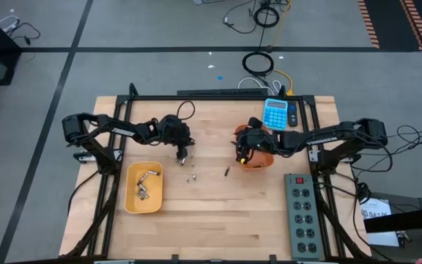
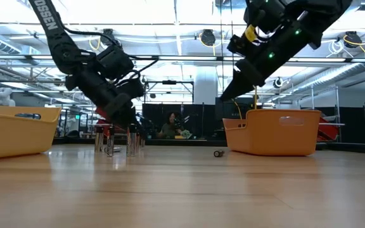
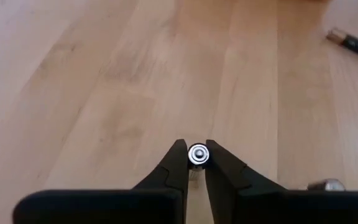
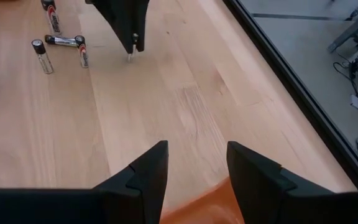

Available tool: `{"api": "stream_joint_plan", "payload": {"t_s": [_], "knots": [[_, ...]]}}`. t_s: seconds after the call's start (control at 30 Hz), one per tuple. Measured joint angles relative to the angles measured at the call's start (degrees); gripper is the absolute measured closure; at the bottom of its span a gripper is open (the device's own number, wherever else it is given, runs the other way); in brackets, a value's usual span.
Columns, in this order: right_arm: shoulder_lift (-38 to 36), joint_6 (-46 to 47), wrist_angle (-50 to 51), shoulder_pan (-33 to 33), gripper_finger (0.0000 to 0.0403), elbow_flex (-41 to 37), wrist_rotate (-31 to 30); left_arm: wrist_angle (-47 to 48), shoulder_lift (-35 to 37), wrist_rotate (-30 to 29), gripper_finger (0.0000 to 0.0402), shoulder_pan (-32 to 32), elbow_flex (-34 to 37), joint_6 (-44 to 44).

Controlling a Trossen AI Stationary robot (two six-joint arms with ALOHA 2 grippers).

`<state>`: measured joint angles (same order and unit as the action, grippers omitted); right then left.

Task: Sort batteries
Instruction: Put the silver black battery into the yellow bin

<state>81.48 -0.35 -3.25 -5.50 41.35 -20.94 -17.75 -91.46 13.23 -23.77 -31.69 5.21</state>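
Observation:
My left gripper (image 1: 184,153) is shut on a silvery-grey battery (image 3: 197,153) at mid-table, right of the yellow bin (image 1: 143,188), which holds several batteries. A few batteries (image 1: 190,177) stand or lie on the wood just near of that gripper, and a small dark battery (image 1: 226,171) lies to their right. My right gripper (image 4: 196,160) is open and empty above the rim of the orange bin (image 1: 256,158). My left gripper pinches the battery near its upper end (image 3: 197,153) between its two fingertips, coming from above and pointing down. The battery hangs upright below the fingers (image 2: 132,143). I cannot tell whether its lower end touches the table.
A blue calculator (image 1: 275,114) lies at the far side and a grey power strip (image 1: 301,213) at the near right. The black frame rails run along the table's left, right and far edges. Bare wood lies between the two bins, toward the near edge.

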Motion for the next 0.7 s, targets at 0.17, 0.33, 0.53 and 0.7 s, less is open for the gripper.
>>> {"api": "stream_joint_plan", "payload": {"t_s": [0.17, 0.33, 0.53, 0.7], "knots": [[4.47, -1.98, -11.29, 0.12, 0.0248, -2.25, 0.03, 3.89, 7.24, 0.0, 0.0366, -0.04, -3.36, 0.04], [5.63, -2.5, -21.55, 0.15, 0.0248, -5.69, -0.11, 14.86, 21.02, 1.69, 0.0366, 0.97, -6.68, -2.18], [5.63, -2.9, -27.35, 0.15, 0.0248, -8.06, -0.01, 44.99, 33.55, 12.57, 0.0366, 4.72, -7.97, -16.54], [5.63, -2.94, -27.09, 0.15, 0.0248, -8.07, 0.02, 61.42, 37.89, 11.78, 0.0366, 14.23, -6.15, -30.16]]}}
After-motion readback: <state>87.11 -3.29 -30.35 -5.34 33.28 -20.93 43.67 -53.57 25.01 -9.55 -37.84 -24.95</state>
